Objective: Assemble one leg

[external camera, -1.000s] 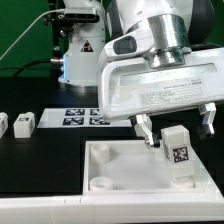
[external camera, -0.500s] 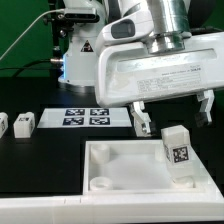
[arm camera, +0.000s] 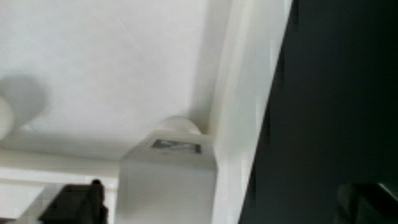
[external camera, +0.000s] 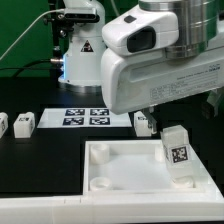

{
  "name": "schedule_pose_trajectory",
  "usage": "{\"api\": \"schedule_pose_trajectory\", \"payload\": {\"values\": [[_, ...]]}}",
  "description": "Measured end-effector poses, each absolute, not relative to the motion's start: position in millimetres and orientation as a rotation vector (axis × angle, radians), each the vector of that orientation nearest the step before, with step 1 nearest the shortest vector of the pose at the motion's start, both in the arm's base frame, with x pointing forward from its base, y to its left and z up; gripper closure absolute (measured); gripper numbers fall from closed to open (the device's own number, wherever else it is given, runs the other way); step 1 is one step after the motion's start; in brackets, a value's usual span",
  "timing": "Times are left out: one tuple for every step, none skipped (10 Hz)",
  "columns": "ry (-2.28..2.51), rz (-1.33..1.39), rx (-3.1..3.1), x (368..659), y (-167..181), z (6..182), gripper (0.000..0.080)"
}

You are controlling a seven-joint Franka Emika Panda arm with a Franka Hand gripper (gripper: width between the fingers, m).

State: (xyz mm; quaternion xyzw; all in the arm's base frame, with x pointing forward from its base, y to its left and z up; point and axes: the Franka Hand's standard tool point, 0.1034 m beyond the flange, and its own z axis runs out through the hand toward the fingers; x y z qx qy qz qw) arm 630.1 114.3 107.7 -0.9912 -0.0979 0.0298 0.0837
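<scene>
One leg [external camera: 178, 152], a small white block with a black-and-white tag, stands tilted in the corner of the large white panel [external camera: 125, 160] nearest the exterior view's right. My gripper [external camera: 178, 120] hangs just above it, open and empty, one finger on each side and clear of the leg. In the wrist view the same leg [arm camera: 169, 175] is seen from above between the two dark fingertips [arm camera: 75, 205], with my gripper [arm camera: 222, 212] open around it and not touching. Two more legs [external camera: 24, 122] stand on the black table at the exterior view's left.
The marker board [external camera: 85, 117] lies on the table behind the panel. A lit white and black device [external camera: 80, 50] stands at the back. The panel's raised rim [arm camera: 249, 90] runs beside the leg, with black table [arm camera: 338, 90] past it.
The gripper has risen and turned, its fingers moving up and away from the leg. The leg stays standing in the panel's corner.
</scene>
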Motion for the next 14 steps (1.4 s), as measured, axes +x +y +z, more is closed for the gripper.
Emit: {"api": "schedule_pose_trajectory", "payload": {"values": [[-0.287,0.084,-2.960,629,112,103.6,0.0150],[-0.283,0.070,-2.961,631,114,98.2,0.0150],[-0.279,0.047,-2.962,630,115,85.7,0.0150],[-0.279,0.047,-2.963,624,116,79.0,0.0150],[-0.282,0.055,-2.963,622,117,77.1,0.0150],[-0.281,0.053,-2.963,622,117,77.5,0.0150],[-0.281,0.054,-2.963,622,117,77.4,0.0251],[-0.281,0.054,-2.963,622,117,77.4,0.0442],[-0.223,0.058,-2.967,623,116,77.4,0.0442],[-0.226,0.058,-2.967,623,116,77.4,0.0504],[-0.163,0.063,-2.971,623,116,77.4,0.0504],[0.042,0.080,-2.976,623,117,77.4,0.0504],[0.201,0.093,-2.972,622,117,77.5,0.0504],[0.375,0.107,-2.957,622,118,77.5,0.0504]]}}
